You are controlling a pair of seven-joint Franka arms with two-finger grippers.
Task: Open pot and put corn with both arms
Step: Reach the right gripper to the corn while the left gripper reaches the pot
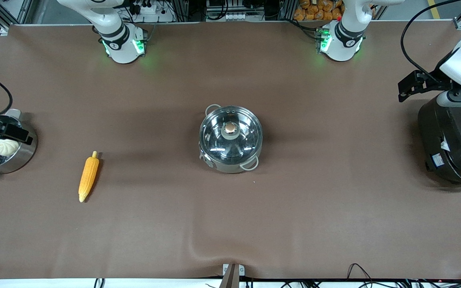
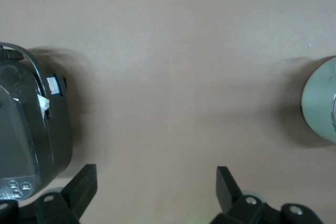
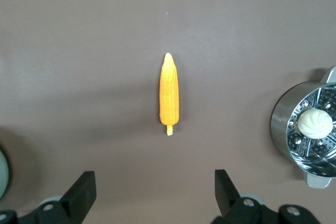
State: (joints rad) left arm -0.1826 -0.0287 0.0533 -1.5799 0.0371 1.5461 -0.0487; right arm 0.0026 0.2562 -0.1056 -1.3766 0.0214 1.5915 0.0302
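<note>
Fingers spread wide on both: left gripper [image 2: 155, 195] over the black rice cooker [image 1: 452, 146], right gripper [image 3: 155, 195] over the perforated steel steamer pot [image 1: 2, 150]. Lidded round pot [image 1: 230, 138] mid-table; orange-yellow tapered corn cob [image 1: 88, 177] toward right arm's end. Suggest left takes tan knob [image 1: 230, 128] dead-centre.

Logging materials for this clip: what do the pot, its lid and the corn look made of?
The pot looks like coated or enamelled metal, with a soft sheen. Its lid seems to be clear glass in a steel rim, with a tan knob, perhaps wood or plastic. The corn looks like matte plastic or rubber: uniform orange-yellow, moulded kernels.
</note>
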